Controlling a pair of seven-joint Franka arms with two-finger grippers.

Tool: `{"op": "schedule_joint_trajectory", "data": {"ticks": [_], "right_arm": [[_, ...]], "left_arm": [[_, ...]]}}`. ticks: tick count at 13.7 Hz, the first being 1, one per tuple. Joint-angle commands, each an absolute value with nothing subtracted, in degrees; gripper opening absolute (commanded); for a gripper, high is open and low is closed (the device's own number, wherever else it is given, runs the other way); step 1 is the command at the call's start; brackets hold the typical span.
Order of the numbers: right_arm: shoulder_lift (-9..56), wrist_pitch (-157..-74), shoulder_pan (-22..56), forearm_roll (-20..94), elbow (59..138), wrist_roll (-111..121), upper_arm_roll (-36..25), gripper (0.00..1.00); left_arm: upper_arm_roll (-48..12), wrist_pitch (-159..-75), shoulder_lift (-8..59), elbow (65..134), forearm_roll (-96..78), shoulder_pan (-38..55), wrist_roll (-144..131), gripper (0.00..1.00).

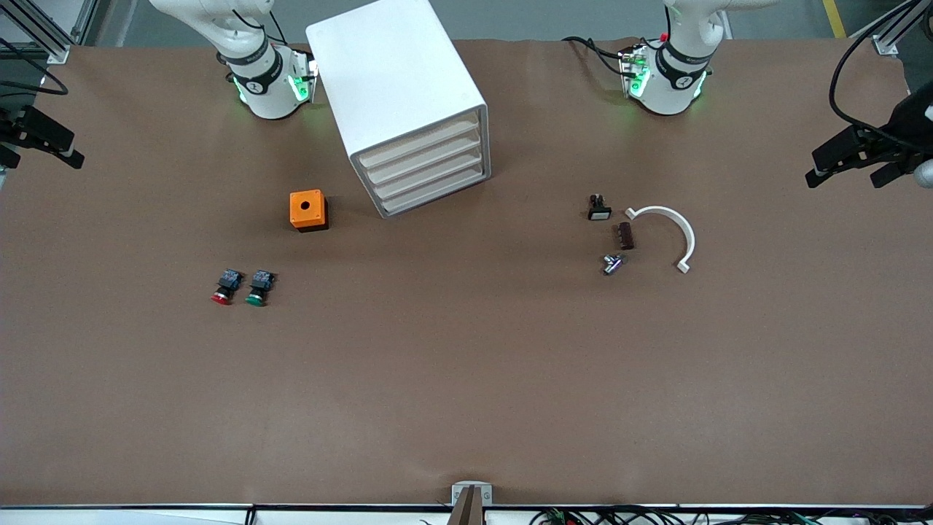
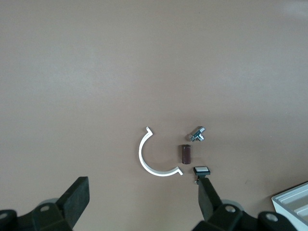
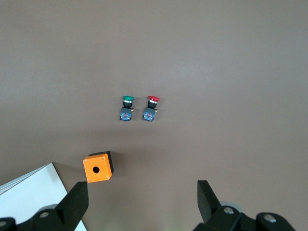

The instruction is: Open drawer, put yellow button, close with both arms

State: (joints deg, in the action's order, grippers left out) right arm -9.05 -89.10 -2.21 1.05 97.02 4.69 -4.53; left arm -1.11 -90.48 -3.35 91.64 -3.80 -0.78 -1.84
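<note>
A: What do the arms look like?
B: Glossy white shells with black joint bands, green lights glowing at each round base, black cables trailing near the top of the frame.
A: And the ends?
B: The left gripper (image 2: 142, 204) and right gripper (image 3: 143, 204) are matte black, with wedge-shaped fingers and small screws.

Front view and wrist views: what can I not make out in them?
Yellow button: not seen in left wrist view; nor are the red button and green button.
Drawers: insides hidden by their shut fronts, front view.
Metal part: too small to name, front view.
Left claw, right claw: open, bases cut off by wrist views' edges.
</note>
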Motion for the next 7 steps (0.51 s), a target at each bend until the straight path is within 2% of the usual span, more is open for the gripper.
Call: {"op": "schedule_joint_trajectory", "data": {"ticks": [1,7], "right_arm": [[-10.5,-89.0,-3.3,1.0,98.2,5.4,-3.9,1.0],[-10.5,-88.6,-3.3,1.0,98.2,5.4,-3.9,1.0]], "left_arm": [[-1.6,-89.0,-2.8,90.0,-2.2,-0.6,-2.8,1.0],[-1.7,-89.0,-2.4,89.6,-2.3,-0.4,-3.4,1.0]]}}
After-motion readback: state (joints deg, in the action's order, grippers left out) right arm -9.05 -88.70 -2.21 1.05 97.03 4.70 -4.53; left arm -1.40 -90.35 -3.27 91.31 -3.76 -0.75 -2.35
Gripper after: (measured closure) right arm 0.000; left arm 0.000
